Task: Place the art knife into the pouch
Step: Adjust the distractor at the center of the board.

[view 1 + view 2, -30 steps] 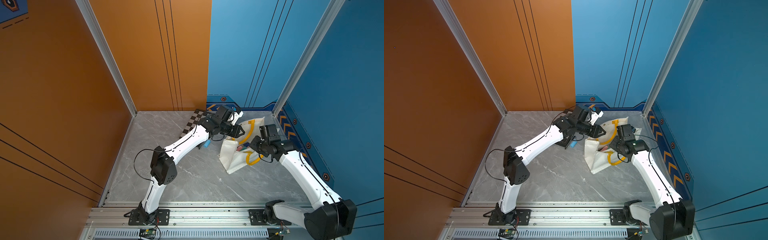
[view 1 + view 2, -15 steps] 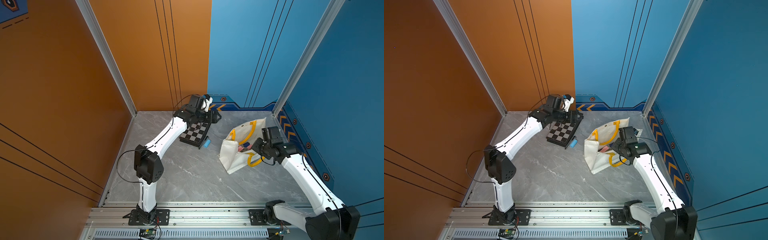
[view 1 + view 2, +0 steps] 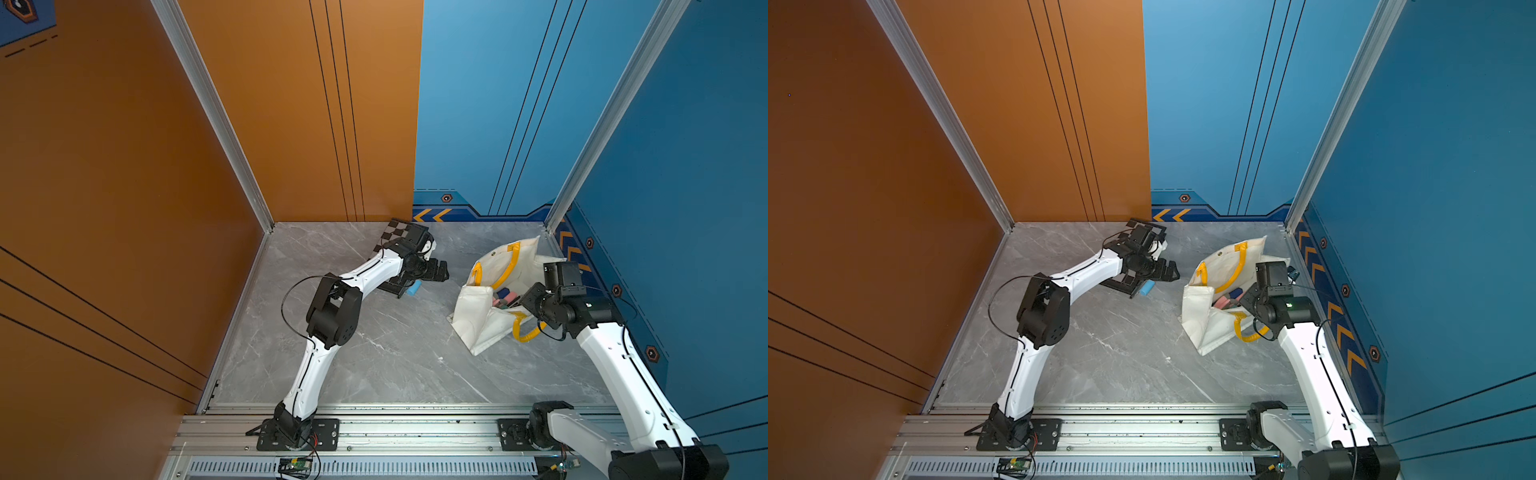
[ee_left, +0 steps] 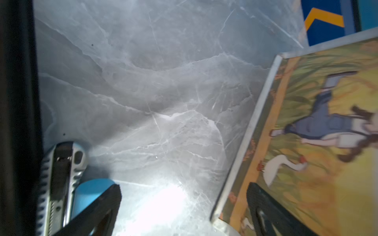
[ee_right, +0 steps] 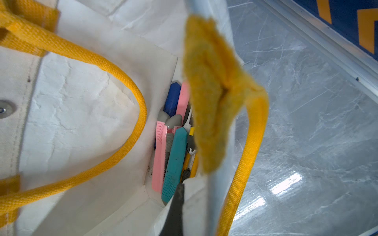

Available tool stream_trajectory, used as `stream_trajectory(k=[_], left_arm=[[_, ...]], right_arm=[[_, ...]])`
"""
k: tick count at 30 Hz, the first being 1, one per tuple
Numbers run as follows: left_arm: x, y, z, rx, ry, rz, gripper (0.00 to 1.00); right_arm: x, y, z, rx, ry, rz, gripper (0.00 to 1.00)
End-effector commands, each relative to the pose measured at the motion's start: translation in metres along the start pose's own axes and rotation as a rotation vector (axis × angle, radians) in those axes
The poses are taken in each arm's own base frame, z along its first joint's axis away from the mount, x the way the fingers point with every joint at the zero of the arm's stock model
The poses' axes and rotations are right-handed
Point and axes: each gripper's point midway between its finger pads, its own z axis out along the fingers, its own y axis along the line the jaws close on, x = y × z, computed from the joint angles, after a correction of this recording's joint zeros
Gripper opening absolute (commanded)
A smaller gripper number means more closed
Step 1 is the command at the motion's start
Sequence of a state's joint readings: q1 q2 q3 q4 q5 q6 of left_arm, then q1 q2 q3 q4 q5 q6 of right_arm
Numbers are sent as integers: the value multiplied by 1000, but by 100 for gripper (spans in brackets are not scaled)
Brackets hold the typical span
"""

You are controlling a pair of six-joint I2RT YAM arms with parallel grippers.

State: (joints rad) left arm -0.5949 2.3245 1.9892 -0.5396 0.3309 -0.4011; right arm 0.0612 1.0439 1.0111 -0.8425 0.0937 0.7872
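One cream fabric pouch [image 3: 478, 307] holds at least four plastic knives [image 5: 176, 159]; one ribbed metal art knife [image 4: 59, 183] lies apart from it. The right gripper [image 3: 523, 300] pinches its rim; the left gripper [image 3: 439, 272] gapes empty.

Grey marble-patterned floor [image 3: 395, 365] lies between orange wall panels [image 3: 291, 104] and blue wall panels [image 3: 478, 104] with yellow chevrons [image 3: 432, 215].

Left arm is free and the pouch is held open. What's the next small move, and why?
Probably shift the open left gripper sideways and down to straddle the silver art knife: it lies on the table beside the blue object, not between the jaws. The right gripper pinches the pouch rim open.
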Motion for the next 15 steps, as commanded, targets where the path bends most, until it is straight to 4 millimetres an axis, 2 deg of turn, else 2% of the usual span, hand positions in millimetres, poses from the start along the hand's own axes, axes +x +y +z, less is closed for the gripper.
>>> stream_trajectory(k=[1, 5, 8, 11, 15], left_arm=[[-35, 4, -9, -45, -100, 23, 98], [-48, 20, 5, -94, -131, 2, 98], [-55, 40, 15, -134, -148, -48, 98], [-58, 67, 19, -184, -159, -107, 98], [-59, 107, 12, -252, -169, -186, 98]], right_arm=[[-6, -13, -5, 49, -45, 20, 0], [-6, -15, -4, 56, -42, 20, 0], [-6, -16, -3, 62, -42, 19, 0], [-8, -16, -3, 65, -45, 17, 0], [-12, -16, -2, 75, -48, 16, 0]])
